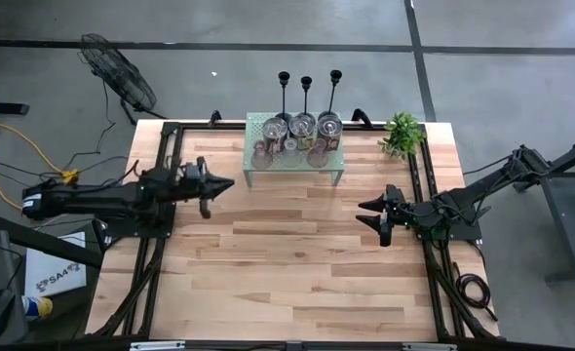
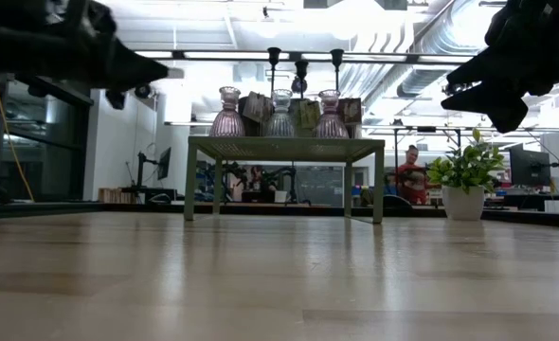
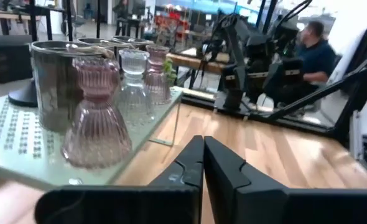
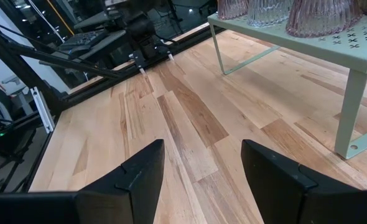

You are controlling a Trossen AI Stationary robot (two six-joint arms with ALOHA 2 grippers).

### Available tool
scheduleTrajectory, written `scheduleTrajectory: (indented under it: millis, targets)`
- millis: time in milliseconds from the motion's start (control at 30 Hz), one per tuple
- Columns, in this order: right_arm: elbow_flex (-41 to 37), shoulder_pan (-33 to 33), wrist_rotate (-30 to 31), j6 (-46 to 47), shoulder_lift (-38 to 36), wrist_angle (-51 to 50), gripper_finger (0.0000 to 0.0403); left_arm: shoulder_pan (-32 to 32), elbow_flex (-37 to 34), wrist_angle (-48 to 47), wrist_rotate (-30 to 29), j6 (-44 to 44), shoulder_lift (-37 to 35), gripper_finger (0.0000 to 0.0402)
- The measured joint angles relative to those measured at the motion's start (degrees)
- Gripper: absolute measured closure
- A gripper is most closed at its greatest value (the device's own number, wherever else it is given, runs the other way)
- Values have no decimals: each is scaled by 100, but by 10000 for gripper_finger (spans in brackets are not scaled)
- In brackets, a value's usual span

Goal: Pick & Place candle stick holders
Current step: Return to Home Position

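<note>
- A wooden table fills the overhead view. No holder shows on its boards away from the shelf.
- A pale green perforated shelf stands at the middle of the table's far side. Every holder in view is gathered on it or at it.
- The left gripper hangs above the table, near the shelf's left end but apart from it. Its fingers are pressed together and carry nothing.
- The right gripper hangs over the right side of the table, nearer the front than a small potted plant. Its fingers are spread and carry nothing.
- Three black candlesticks stand upright in a row along the shelf's far edge. The left wrist view shows one round black base resting on the perforated top.
- Three silvery jars sit in a row just in front of the candlesticks.
- Three small glass cups line the shelf's front edge: pink, clear, pink, close side by side.
- Judged from this layout, the placing looks finished: nine holders in three tidy rows, and both grippers empty and clear of the shelf.
- What seems left is only for the arms to settle at their rest positions.
</note>
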Motion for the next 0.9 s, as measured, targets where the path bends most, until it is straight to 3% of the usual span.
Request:
scheduleTrajectory:
  millis: [100, 200, 433, 600, 900]
  targets:
    - [0, 0, 0, -2, 0, -2, 197, -534, -301, -118, -496, -69, -612, 398]
    - [0, -1, 0, -2, -1, -2, 197, -966, -435, -517, -616, 154, -1358, 400]
    - [0, -2, 0, 1, 0, -2, 197, -1274, -455, -2135, -283, 420, -3013, 401]
    - [0, 0, 0, 0, -2, -5, 197, -1273, -387, -2464, 165, 226, -2961, 401]
    - [0, 0, 1, 0, 0, -3, 197, -1271, -529, -2672, 82, 283, -2974, 401]
